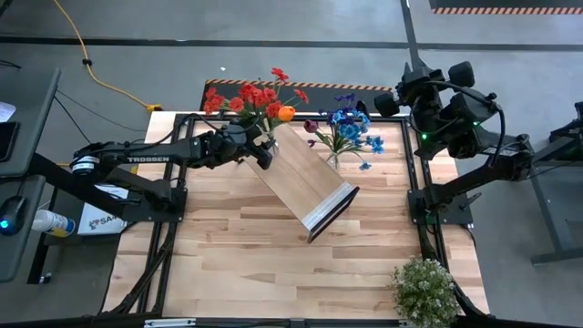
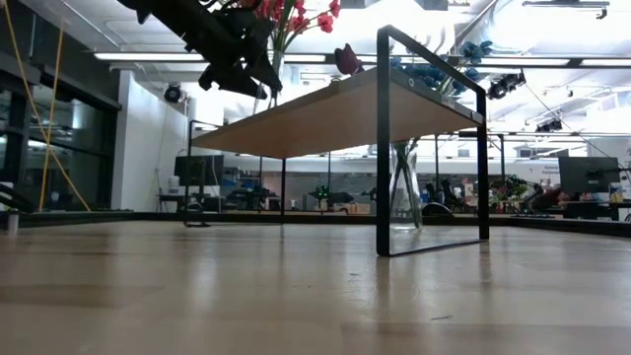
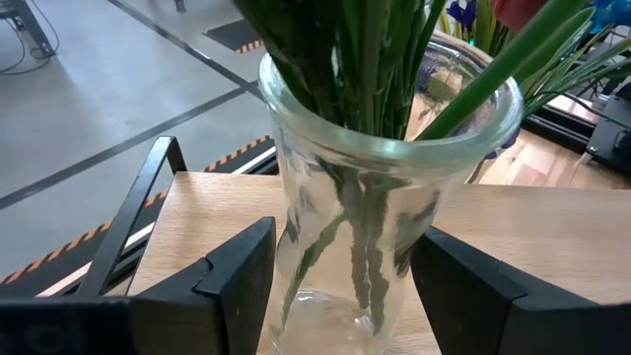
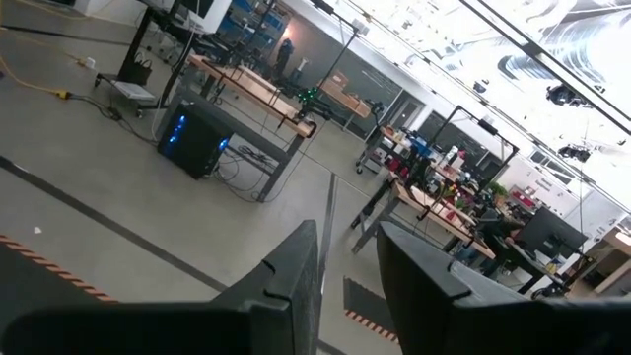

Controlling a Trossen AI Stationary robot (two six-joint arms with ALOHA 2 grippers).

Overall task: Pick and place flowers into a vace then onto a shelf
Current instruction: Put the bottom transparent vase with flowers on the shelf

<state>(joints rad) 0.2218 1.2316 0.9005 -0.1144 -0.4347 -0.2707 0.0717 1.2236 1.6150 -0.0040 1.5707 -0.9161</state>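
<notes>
Vase of red flowers gripped on the shelf top; release not yet made.

The red and orange flowers (image 1: 260,98) are seen standing in a clear glass vase (image 3: 380,207), which rests on the top board of the shelf (image 1: 305,178) at the end nearest the left gripper (image 1: 262,146). The vase is clasped between that gripper's two fingers (image 3: 237,286), closed against its sides. A second vase of blue and purple flowers (image 1: 351,128) is noted on the table just beyond the shelf, away from the left gripper. The right gripper (image 4: 345,266) is held off the table edge, its fingers set close together with nothing between them. Filling is judged done for both vases; releasing this one and shelving the blue bunch are judged outstanding.
</notes>
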